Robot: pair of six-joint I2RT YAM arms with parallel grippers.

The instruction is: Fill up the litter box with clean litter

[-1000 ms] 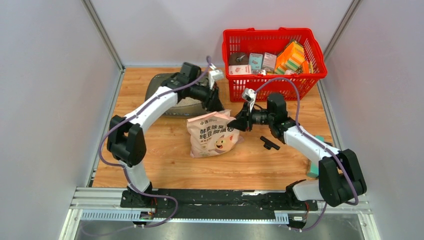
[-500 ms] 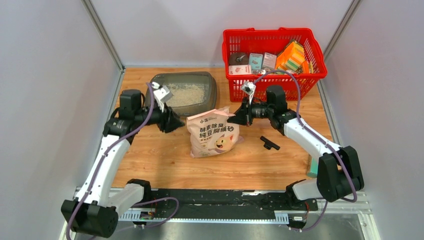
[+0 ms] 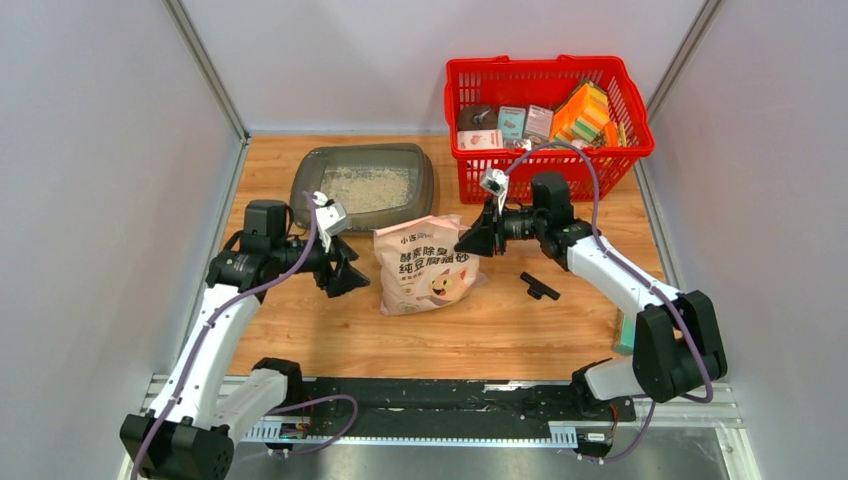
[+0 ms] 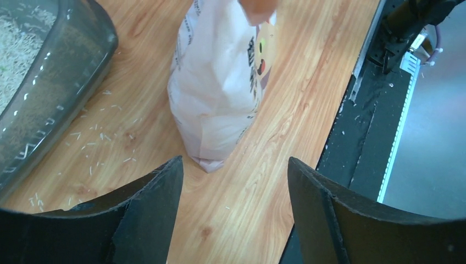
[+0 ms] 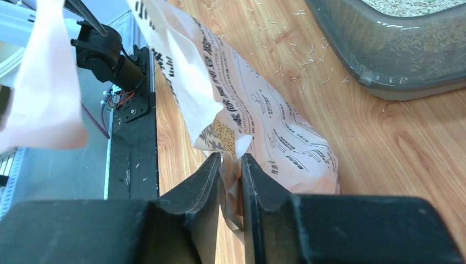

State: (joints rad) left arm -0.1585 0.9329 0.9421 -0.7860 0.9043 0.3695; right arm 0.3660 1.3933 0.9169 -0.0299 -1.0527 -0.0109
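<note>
- The litter box (image 3: 365, 149) lies at the far left of the wooden table (image 3: 450, 330), just beside the red basket (image 3: 545, 165). A layer of clean litter (image 3: 365, 188) covers its bottom
- The litter bag (image 3: 425, 268) stands between the two arms, near the front rim of the litter box but apart from it, and its top is open
- The right gripper (image 3: 470, 243) is at the upper right corner of the bag. In the right wrist view its fingers (image 5: 198, 187) are almost together, and a thin fold of the bag's edge is pinched between them. Beige granules show inside the bag mouth just above the fingertips
- The left gripper (image 3: 345, 270) hovers at the left side of the bag, high over the table. Its fingers (image 4: 148, 203) stand wide apart and nothing is between them
- In the left wrist view the bottom of the bag lies ahead of the gap, touching neither finger, and the wall of the litter box is further to the left
- Loose granules (image 4: 99, 137) lie on the wood between the box and the bag
- A small black object (image 3: 539, 287) lies on the table right of the bag, near the right arm
</note>
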